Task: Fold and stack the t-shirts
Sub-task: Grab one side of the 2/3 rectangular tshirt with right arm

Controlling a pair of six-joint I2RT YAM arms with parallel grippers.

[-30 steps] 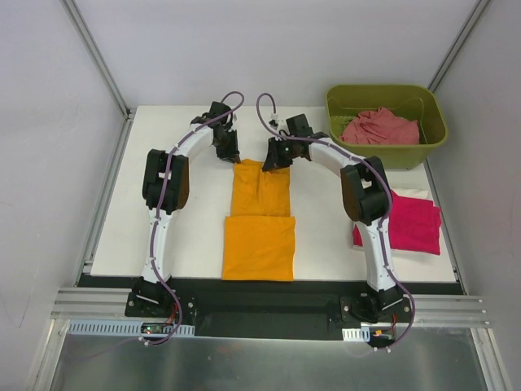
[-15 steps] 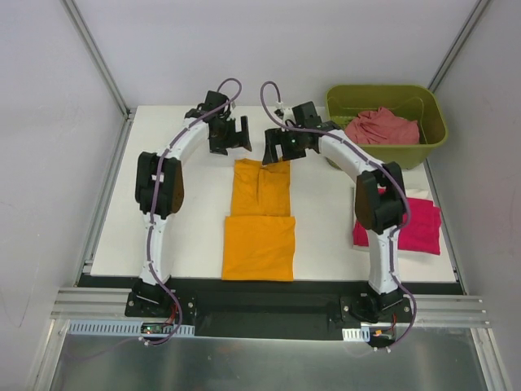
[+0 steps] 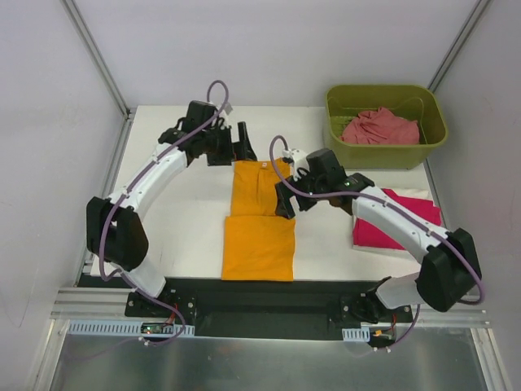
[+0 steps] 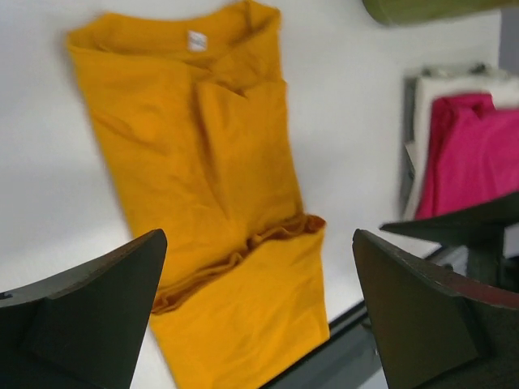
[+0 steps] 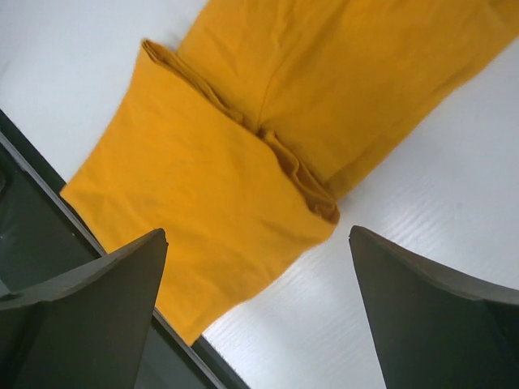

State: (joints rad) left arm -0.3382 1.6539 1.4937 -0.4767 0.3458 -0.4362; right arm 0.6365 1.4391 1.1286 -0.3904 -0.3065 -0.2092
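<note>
Your left gripper [image 3: 241,147] and right gripper [image 3: 285,202] both stand wide, empty. Pinch the far corners of the orange shirt [image 3: 259,213] evenly, then bring them squarely over the near fold.

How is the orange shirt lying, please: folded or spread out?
Partly folded: the orange shirt has its near half doubled over, with a layered edge crossing its middle.

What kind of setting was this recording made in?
Likely a lab robot cell: a white tabletop walled by plain grey panels, an aluminium rail along its near edge, and an olive-green plastic bin near a part-folded orange-yellow cloth t-shirt.
</note>
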